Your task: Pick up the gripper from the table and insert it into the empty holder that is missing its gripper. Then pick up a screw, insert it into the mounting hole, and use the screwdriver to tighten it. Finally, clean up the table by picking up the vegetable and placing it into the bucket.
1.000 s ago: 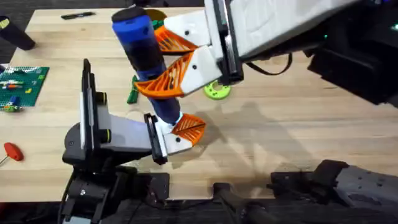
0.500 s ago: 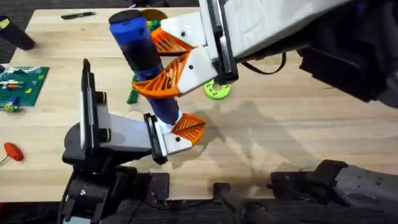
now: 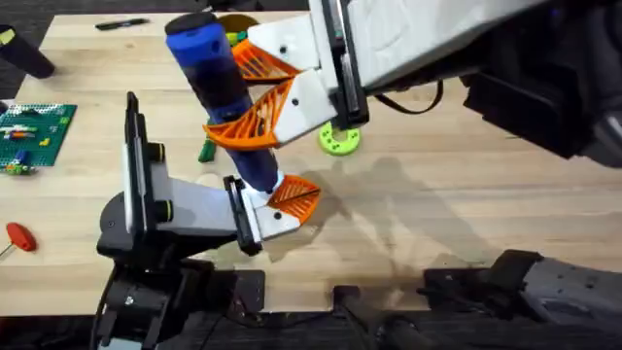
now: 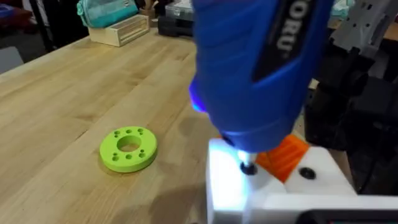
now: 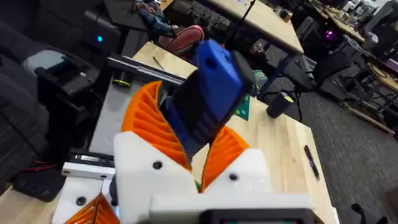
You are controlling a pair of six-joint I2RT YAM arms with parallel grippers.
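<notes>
Left gripper (image 3: 277,209): low at 7 o'clock; finger spread not discernible
Holder (image 4: 233,186): white block with the orange gripper (image 4: 283,155) seated beside it
Screwdriver (image 3: 222,92): tilted, tip down on the holder's top
Right gripper (image 3: 255,97): orange pads clamped on the blue barrel
Vegetable (image 3: 206,148): on the table at 10 o'clock
Green disc (image 3: 339,142): at 1 o'clock

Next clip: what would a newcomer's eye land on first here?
The bright blue screwdriver, clamped upright in the right tool over the table's left-middle, its tip down on the white holder with the orange gripper. To the right of it, a lime-green disc lies on the table.
</notes>
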